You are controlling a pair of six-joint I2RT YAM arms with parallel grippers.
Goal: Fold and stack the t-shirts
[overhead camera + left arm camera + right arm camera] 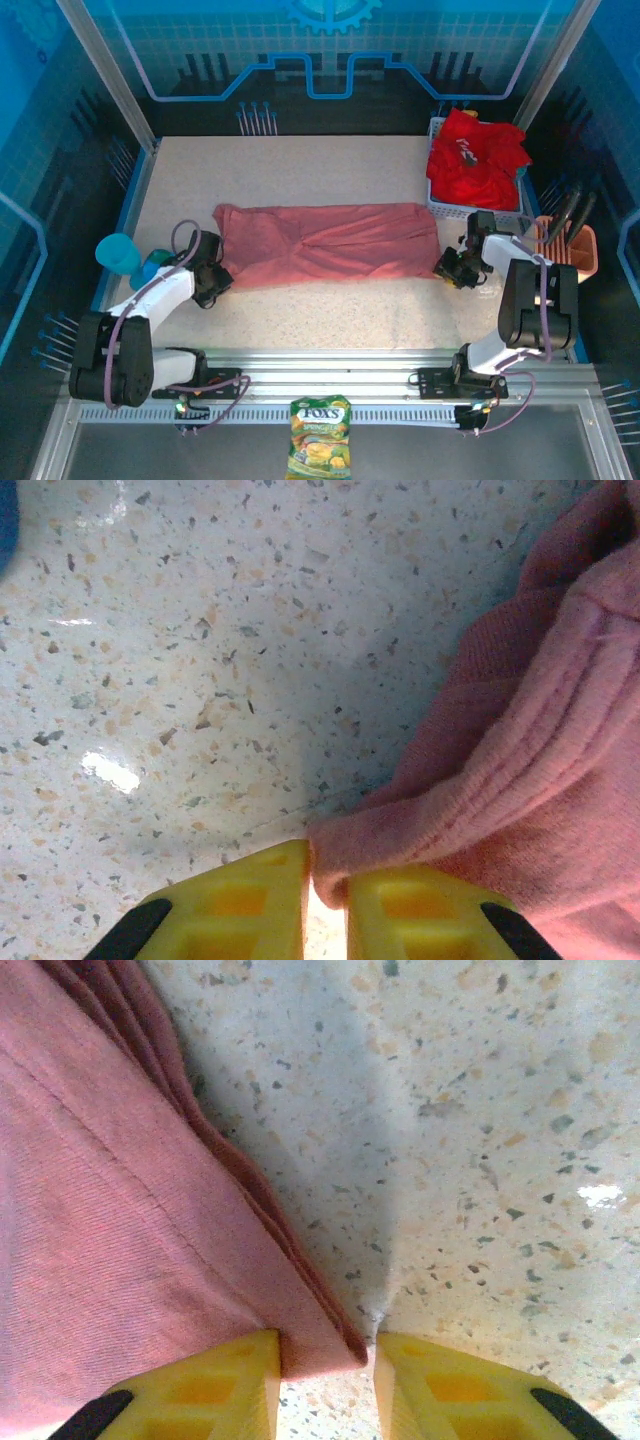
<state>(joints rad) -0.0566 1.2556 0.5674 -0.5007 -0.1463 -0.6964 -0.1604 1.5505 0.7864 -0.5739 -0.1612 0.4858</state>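
The pink shirt lies spread out flat across the middle of the counter, its long side running left to right. My left pincer is down at the shirt's near left corner. Its yellow fingers are pressed almost together, with a fold of the pink hem lying in the narrow slit between them.

My right pincer is at the shirt's near right corner. The corner of the cloth sits in the gap between its fingers, which stand wider apart than those of the left. The cloth lies against one finger, and a sliver of counter shows beside the other. I cannot tell whether this pincer is gripping the cloth yet.

Beyond the shirt's right end, the red shirts are heaped in a white basket, close to the pink shirt's far right corner.
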